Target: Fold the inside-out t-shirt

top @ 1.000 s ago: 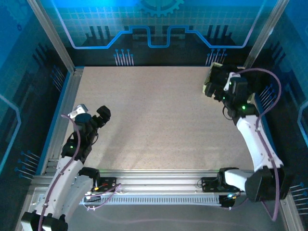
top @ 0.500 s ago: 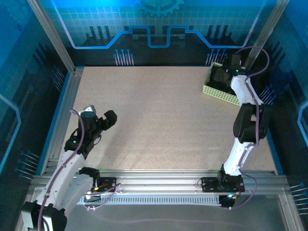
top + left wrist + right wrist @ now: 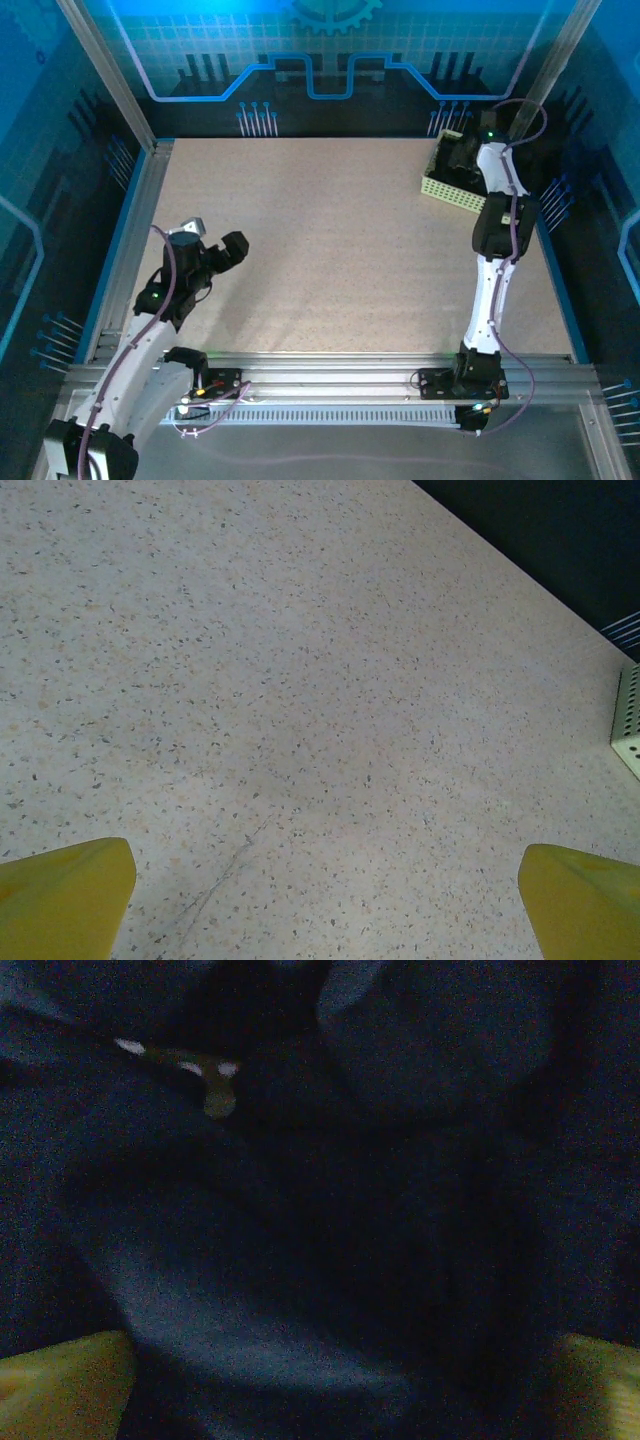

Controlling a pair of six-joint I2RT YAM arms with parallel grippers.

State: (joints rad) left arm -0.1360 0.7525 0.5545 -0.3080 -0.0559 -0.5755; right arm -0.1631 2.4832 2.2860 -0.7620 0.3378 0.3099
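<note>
- Two arms are at work, and they are posed very differently in the overhead view.
- The right arm runs almost straight up the right side of the frame from its base at the bottom edge. Its wrist tips over at the upper right into the pale yellow-green lattice basket (image 3: 449, 192).
- The right gripper (image 3: 461, 160) is down inside that basket, on the dark heap that is the black t-shirt (image 3: 452, 157).
- From the right wrist camera, the t-shirt (image 3: 300, 1260) lies in soft dark folds across nearly the whole frame. The right gripper (image 3: 325, 1385) has its yellow fingertips (image 3: 60, 1380) far apart in the two lower corners, spread wide with cloth bulging between them. I see no pinch on the fabric.
- A small pale, olive-tinged scrap (image 3: 208, 1080) shows among the folds at the upper left. I cannot tell whether it is the neck tag or a bit of basket.
- The left arm is bent in the lower left of the overhead frame, its forearm angling up and toward the centre. The left gripper (image 3: 233, 250) hangs over the bare speckled table (image 3: 320, 220).
- From the left wrist camera, the left gripper (image 3: 320, 905) is also spread wide, with one yellow fingertip (image 3: 65, 895) in each lower corner and only table (image 3: 300, 680) between them.
- A corner of the basket (image 3: 628, 715) sits at that frame's right edge.
</note>
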